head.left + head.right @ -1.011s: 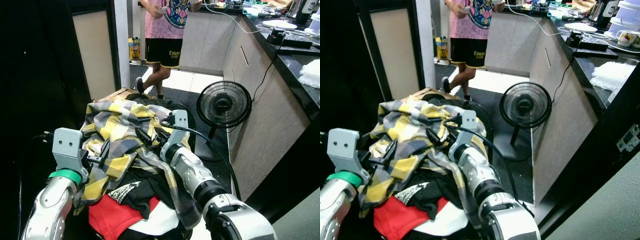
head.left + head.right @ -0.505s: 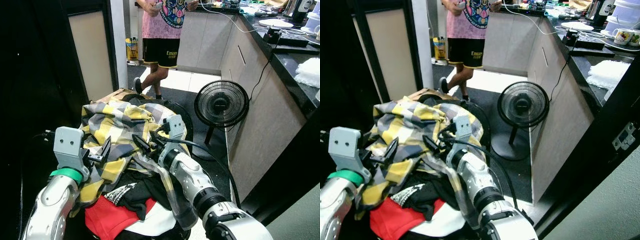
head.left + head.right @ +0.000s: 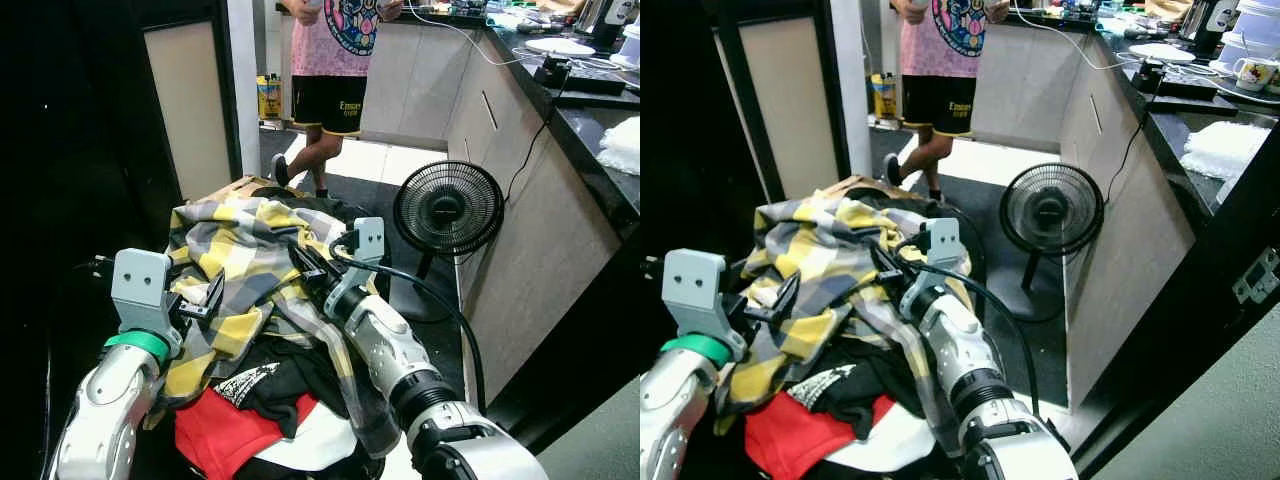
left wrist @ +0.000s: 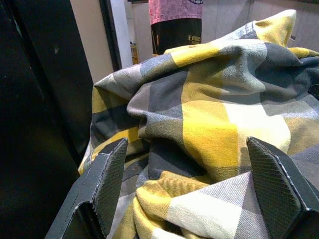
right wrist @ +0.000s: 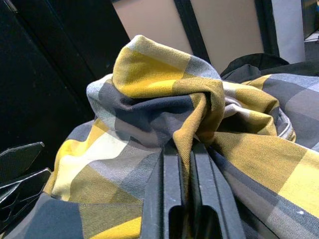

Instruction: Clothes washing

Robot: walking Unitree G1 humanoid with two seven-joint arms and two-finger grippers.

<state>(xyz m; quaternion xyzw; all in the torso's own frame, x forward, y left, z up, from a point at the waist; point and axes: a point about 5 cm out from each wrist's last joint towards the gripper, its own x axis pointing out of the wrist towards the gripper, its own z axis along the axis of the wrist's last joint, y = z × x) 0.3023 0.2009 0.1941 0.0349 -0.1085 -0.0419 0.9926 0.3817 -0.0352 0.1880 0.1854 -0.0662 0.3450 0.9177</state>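
Person [image 3: 335,60] — head beyond frame edge

- Checked shirt [image 3: 235,245]: yellow, grey, white.
- Garments under it: red [image 3: 222,436], black [image 3: 290,375], white [image 3: 325,440].
- Fan [image 3: 446,212]: black.
- Person's top [image 3: 345,35]: pink; shorts [image 3: 328,103]: black.

The right gripper [image 3: 308,262], pinching the checked shirt [image 3: 232,248], sits higher and further right in the frame than before.

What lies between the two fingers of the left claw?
In the left wrist view, bunched folds of the yellow and grey checked shirt lie between the open fingers of the left claw.
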